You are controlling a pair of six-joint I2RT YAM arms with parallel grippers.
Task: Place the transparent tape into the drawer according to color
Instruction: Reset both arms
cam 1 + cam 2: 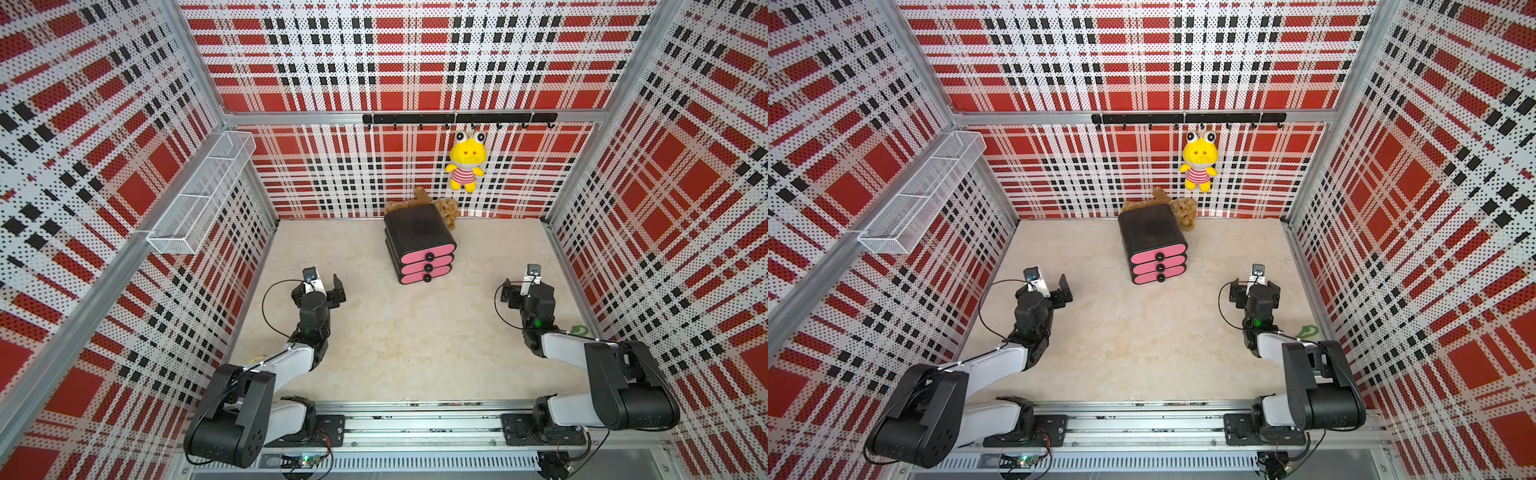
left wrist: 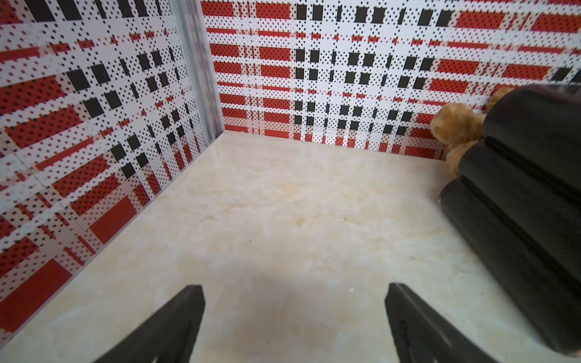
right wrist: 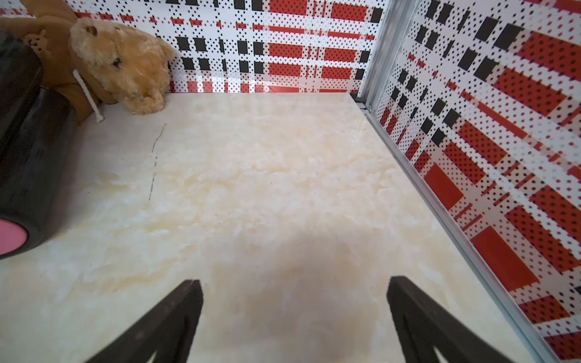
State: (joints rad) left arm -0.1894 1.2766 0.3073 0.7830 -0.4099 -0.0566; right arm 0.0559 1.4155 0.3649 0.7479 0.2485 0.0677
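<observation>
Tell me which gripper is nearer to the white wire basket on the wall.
Left. The left gripper hangs over the table below the white wire basket, close to that side wall; the right gripper is across the table, near the opposite wall.

the drawer (image 1: 1152, 241) stands shut, a brown plush toy (image 1: 1185, 212) just behind it.

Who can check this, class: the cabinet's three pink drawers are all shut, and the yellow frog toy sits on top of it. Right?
No. The drawers are shut, but the yellow frog toy hangs from the black hook rail on the back wall, not on the cabinet; both top views show it.
</observation>
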